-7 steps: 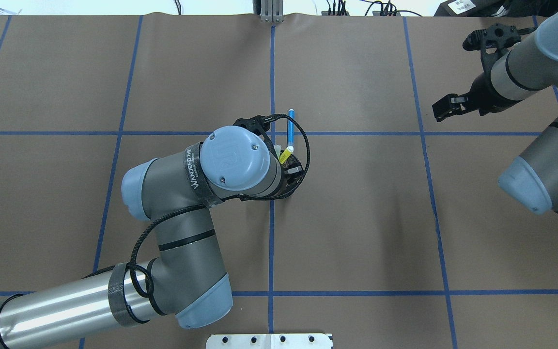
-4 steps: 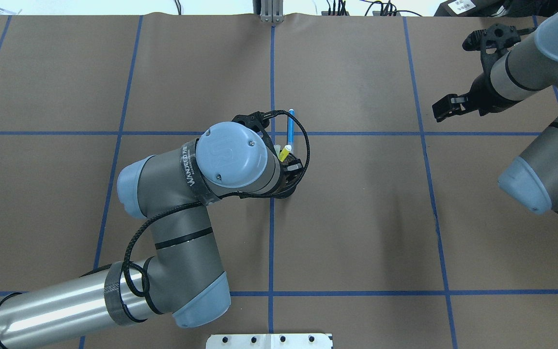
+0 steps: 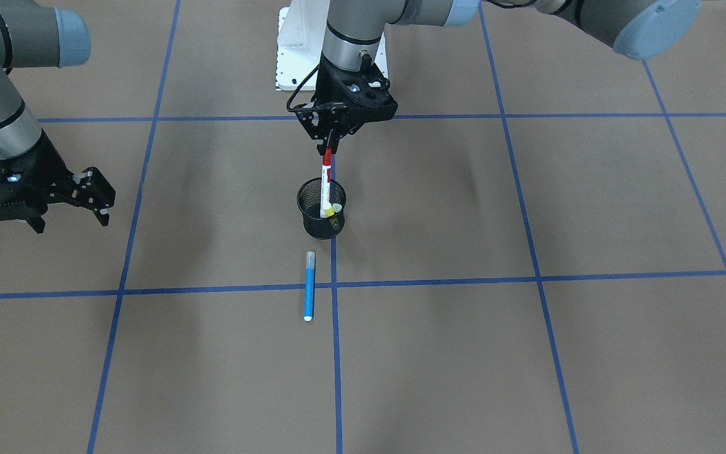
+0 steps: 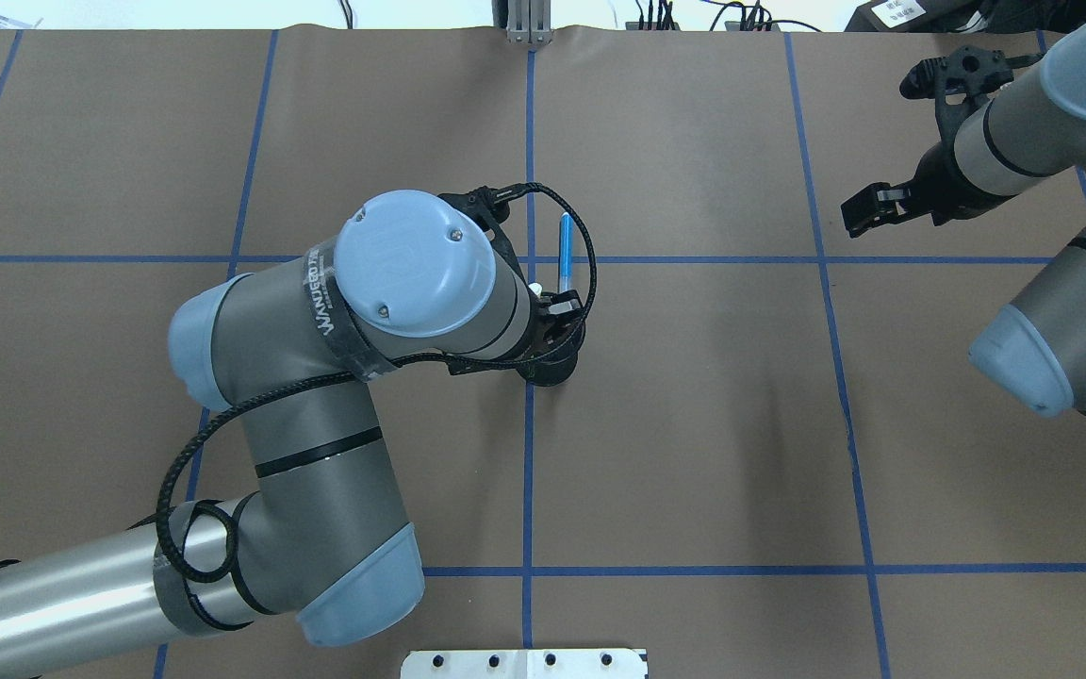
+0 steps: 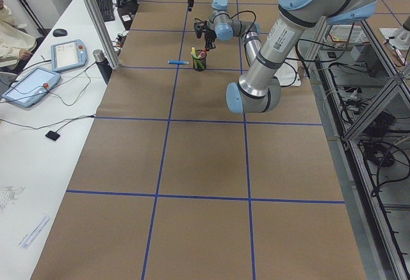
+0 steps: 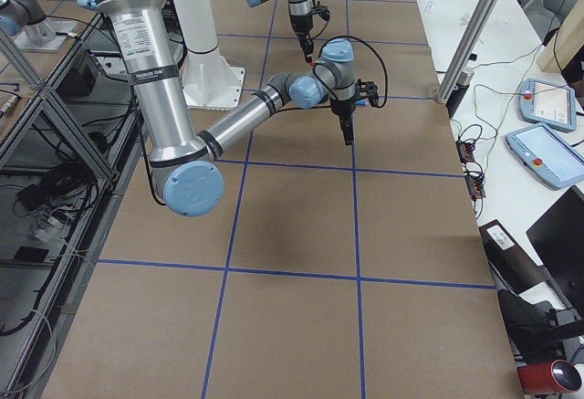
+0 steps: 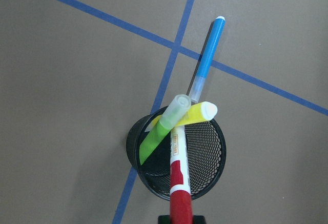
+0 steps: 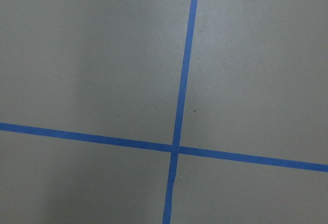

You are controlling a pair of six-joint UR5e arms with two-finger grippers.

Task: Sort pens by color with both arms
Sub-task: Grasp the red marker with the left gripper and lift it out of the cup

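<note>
The left gripper point(image 3: 329, 146) is pinched shut on the red cap of the red pen point(image 3: 324, 189); the pen hangs almost straight up and down, and its white bottom end is inside the black cup point(image 3: 312, 222). The green pen point(image 7: 160, 138) and the yellow pen point(image 7: 199, 112) lean in the cup right next to it; I cannot tell if they touch it. The blue pen point(image 3: 309, 289) lies flat on the table point(image 3: 527, 353), near the cup at 6 o'clock in the front view. The right gripper point(image 3: 99, 198) is far off at 9 o'clock, fingers apart, holding nothing.

What could go wrong:
- The red pen could rub on the green or yellow pen on its way up; that could pull them out or knock them over the rim.
- The cup looks light; if the pen catches on the wire side, the cup could tip and spill.
- The grip is on the cap only; the cap could pop off and the pen would drop back.
- The pen hangs long below the fingers; a quick move could make it swing or slip.
</note>
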